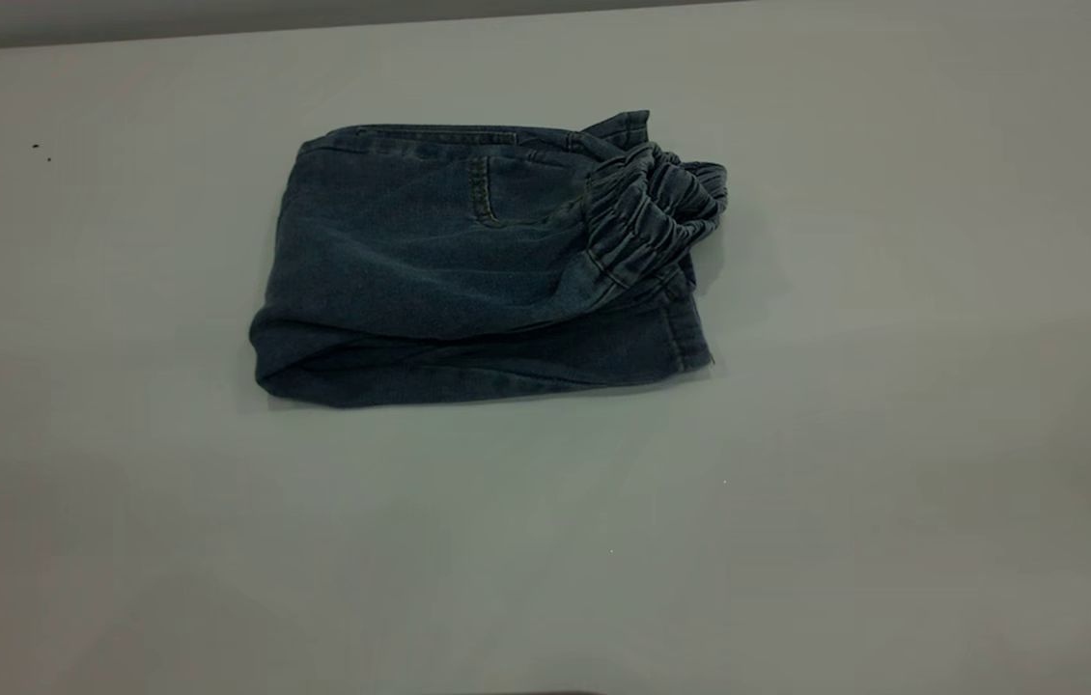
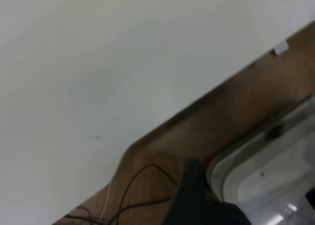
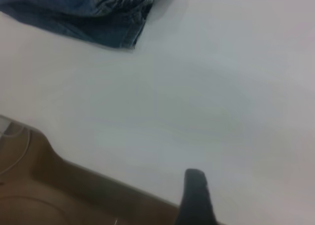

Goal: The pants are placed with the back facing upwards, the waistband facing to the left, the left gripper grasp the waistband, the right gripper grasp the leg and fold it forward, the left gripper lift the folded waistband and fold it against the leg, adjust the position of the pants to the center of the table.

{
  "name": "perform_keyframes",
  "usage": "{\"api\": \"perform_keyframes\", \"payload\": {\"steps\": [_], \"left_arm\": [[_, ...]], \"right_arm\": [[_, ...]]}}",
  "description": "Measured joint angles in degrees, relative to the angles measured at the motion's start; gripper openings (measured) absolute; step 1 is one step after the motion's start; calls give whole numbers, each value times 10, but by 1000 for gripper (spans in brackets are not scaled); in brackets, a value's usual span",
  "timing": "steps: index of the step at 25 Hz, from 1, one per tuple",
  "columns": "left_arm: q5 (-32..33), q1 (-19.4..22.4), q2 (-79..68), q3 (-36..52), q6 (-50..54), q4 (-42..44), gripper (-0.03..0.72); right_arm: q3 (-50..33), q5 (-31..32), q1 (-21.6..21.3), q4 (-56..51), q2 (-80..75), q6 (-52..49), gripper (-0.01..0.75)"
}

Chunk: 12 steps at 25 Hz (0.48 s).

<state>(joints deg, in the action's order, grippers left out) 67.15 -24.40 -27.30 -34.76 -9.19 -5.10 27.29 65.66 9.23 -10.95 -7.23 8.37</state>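
The pants [image 1: 468, 261], blue denim, lie folded into a compact bundle near the middle of the table [image 1: 893, 483]. The gathered waistband [image 1: 652, 217] rests on top at the bundle's right end, over a leg hem [image 1: 681, 338] that sticks out beneath it. Neither gripper appears in the exterior view. The left gripper [image 2: 251, 188] hangs open past the table's edge, far from the pants. The right gripper [image 3: 251, 195] is open over bare table near its edge, with the pants [image 3: 83, 13] well away from it. Nothing is held.
Beyond the table's edge lies a brown wooden surface [image 2: 236, 116] with thin cables [image 2: 138, 190] and a clear plastic bin [image 2: 266, 176] by the left gripper. Brown wood [image 3: 49, 185] also borders the table near the right gripper.
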Motion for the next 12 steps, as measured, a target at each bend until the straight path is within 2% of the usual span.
{"api": "perform_keyframes", "payload": {"steps": [7, 12], "left_arm": [[-10, 0, 17, 50, -3, -9, 570], [-35, 0, 17, 66, 50, -3, 570]], "right_arm": [[-1, -2, 0, -1, 9, -1, 470], [-1, -2, 0, -1, 9, -1, 470]]}}
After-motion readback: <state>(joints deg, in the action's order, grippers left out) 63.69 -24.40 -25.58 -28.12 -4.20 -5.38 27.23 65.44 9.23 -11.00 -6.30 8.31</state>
